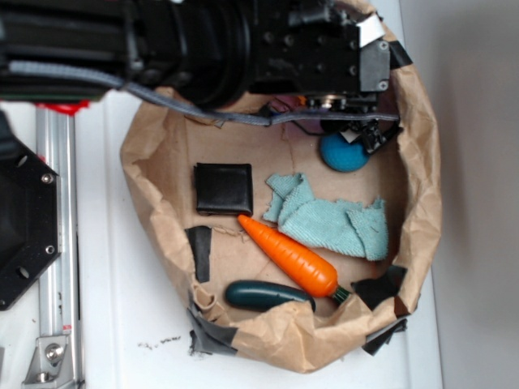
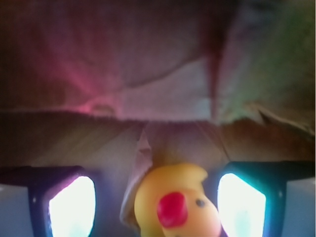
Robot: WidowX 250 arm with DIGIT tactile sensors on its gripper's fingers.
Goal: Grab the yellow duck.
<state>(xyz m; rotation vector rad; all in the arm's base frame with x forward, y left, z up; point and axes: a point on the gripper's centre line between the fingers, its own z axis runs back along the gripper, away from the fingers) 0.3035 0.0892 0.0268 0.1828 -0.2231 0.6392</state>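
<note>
In the wrist view the yellow duck with its red beak and dark eye sits on brown paper between my two fingers. My gripper is open. The left pad stands well clear of the duck, and the right pad is close beside it. In the exterior view my gripper reaches down at the back of the paper bag, just above the blue ball. The duck is hidden there under the arm.
Inside the bag lie a black square pad, a teal cloth, an orange toy carrot and a dark green toy vegetable. The crumpled bag wall rises just behind the duck. A metal rail runs along the left.
</note>
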